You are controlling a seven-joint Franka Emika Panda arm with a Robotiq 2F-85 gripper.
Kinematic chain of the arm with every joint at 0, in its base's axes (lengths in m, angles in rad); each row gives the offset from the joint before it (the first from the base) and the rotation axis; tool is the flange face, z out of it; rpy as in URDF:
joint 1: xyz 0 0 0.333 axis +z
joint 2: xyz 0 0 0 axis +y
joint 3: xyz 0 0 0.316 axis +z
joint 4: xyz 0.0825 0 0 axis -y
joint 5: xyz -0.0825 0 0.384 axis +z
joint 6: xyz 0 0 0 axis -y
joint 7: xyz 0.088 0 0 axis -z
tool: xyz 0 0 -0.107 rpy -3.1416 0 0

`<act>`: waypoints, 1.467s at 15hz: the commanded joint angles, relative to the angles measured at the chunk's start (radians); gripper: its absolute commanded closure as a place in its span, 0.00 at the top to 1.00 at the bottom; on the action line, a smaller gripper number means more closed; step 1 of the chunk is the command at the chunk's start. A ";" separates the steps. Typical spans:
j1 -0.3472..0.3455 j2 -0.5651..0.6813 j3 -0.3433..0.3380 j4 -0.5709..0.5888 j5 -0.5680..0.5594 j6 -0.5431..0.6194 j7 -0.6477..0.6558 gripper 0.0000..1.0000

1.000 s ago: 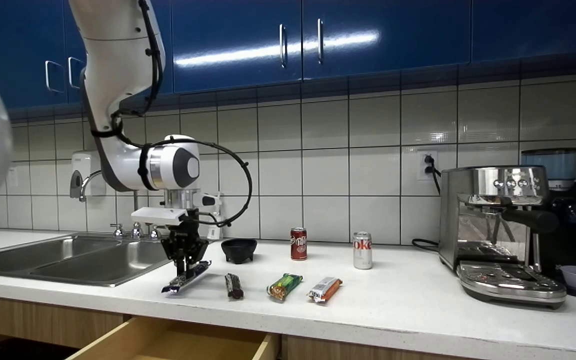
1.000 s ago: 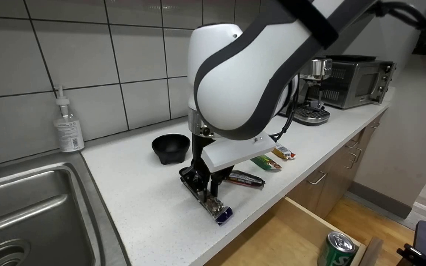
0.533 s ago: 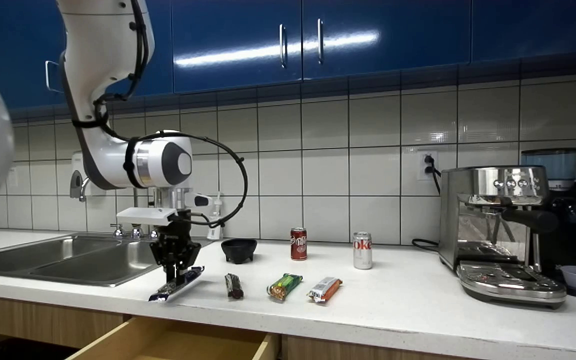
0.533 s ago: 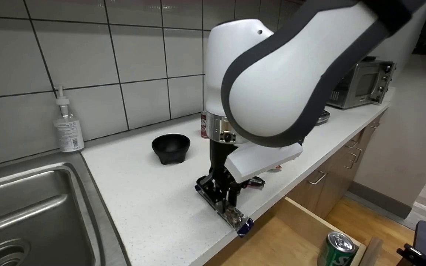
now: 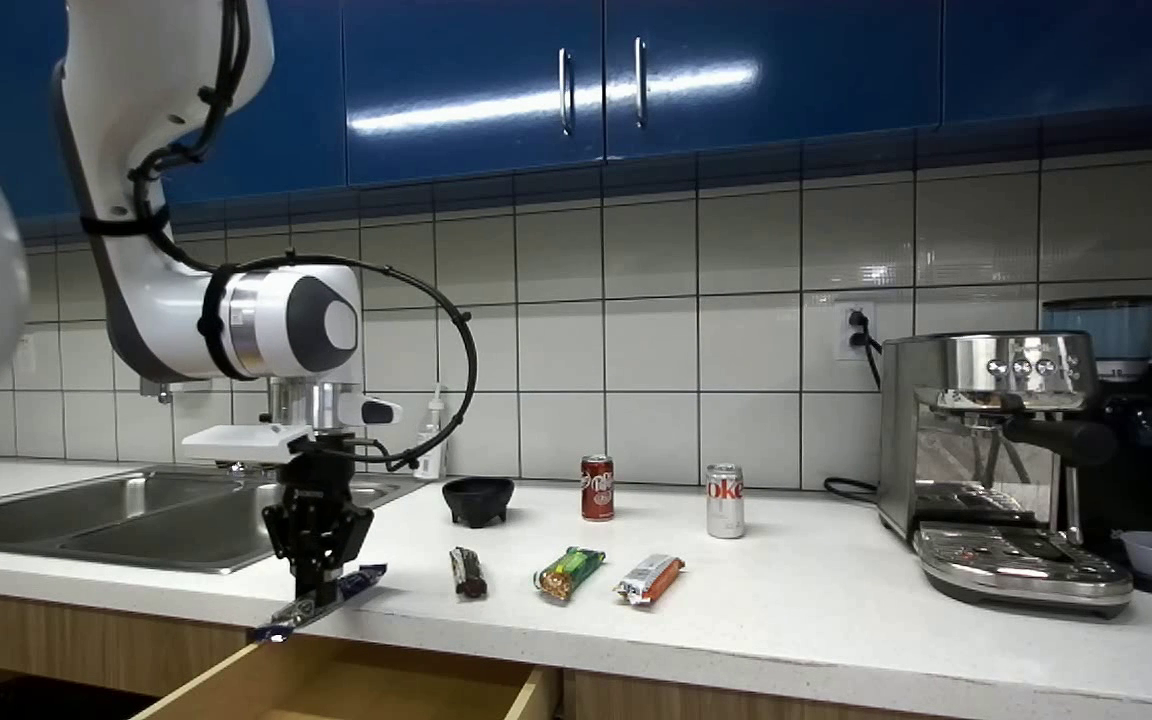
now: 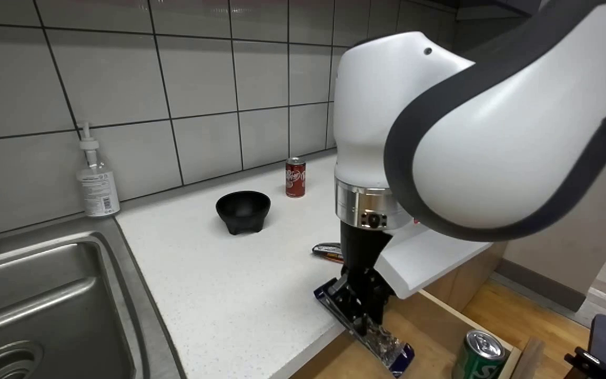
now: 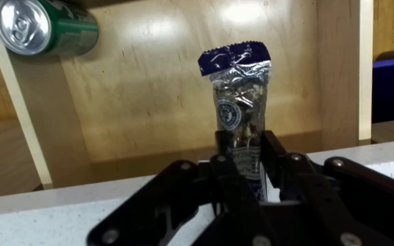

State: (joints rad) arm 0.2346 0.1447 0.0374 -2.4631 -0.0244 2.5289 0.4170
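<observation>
Currently, the black two-fingered gripper point(image 7: 246, 140) is grasping a long, clear-and-navy-wrapped nut bar point(image 7: 239, 102) near its middle, pinching it from both sides. It is holding the bar above the pulled-out pale-wood drawer point(image 7: 142, 92), with one end reaching over the interior and the other overlapping the white countertop point(image 5: 786, 600) just behind the drawer. By the look of it, the picking up is done; the letting go is not yet happening. Inside the drawer, a green-and-silver metal can point(image 7: 70, 32) is standing near a front corner. Up behind the drawer, a dark brown-wrapped bar point(image 5: 468, 573), a green-and-gold-wrapped bar point(image 5: 570, 573) and an orange-and-white-wrapped bar point(image 5: 650, 580) are lying untouched. Farther back from the drawer, a black footed bowl point(image 5: 477, 500) is sitting.
</observation>
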 commanded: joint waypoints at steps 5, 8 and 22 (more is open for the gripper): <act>-0.018 -0.129 0.052 -0.173 0.034 -0.006 0.069 0.07; -0.015 -0.139 0.071 -0.207 0.073 0.001 0.077 0.07; -0.053 -0.193 0.078 -0.190 0.060 -0.019 0.093 0.07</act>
State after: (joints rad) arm 0.2147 -0.0053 0.1061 -2.6562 0.0704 2.5296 0.4892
